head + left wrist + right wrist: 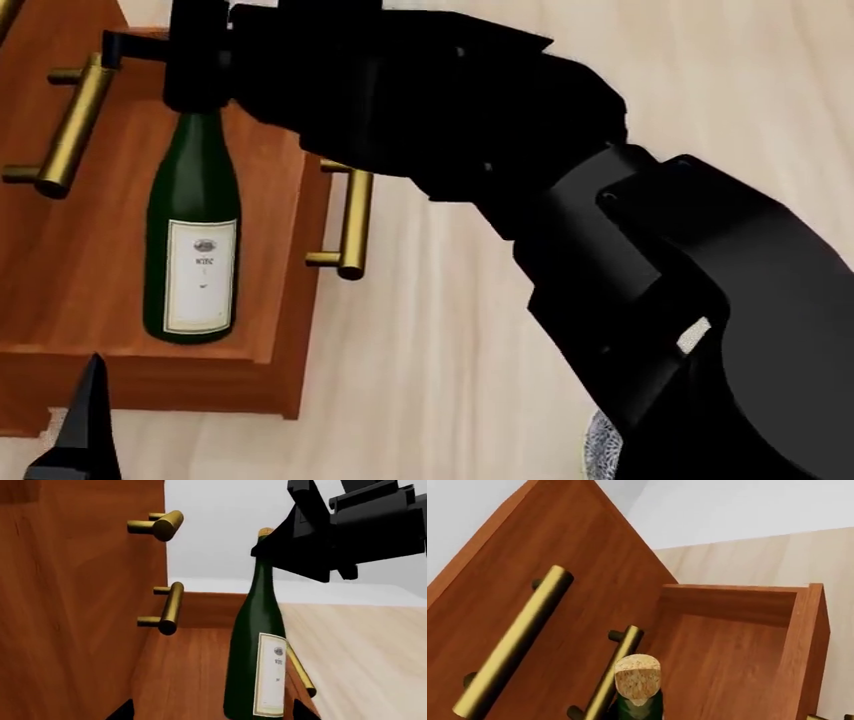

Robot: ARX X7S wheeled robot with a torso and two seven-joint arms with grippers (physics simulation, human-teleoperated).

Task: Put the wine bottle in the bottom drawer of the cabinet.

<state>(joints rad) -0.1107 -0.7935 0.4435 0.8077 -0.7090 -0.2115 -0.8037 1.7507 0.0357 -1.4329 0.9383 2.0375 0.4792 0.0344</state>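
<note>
Now the right gripper [293, 547] is clamped around the neck of the wine bottle [194, 235], just below the cork. Bottle stands upright inside the pulled-out bottom drawer [740, 655], base near the drawer floor; contact cannot be confirmed. Behind the bottle, the cabinet [73, 605] front carries two brass handles [167, 607]. Only the left gripper's [83, 430] tip is visible; it is wide open.

Lighting: bright, even, diffuse; shadows faint. Soft sheen on dark green glass wine bottle [191, 205]. Renders sharp, no blur or distortion.
</note>
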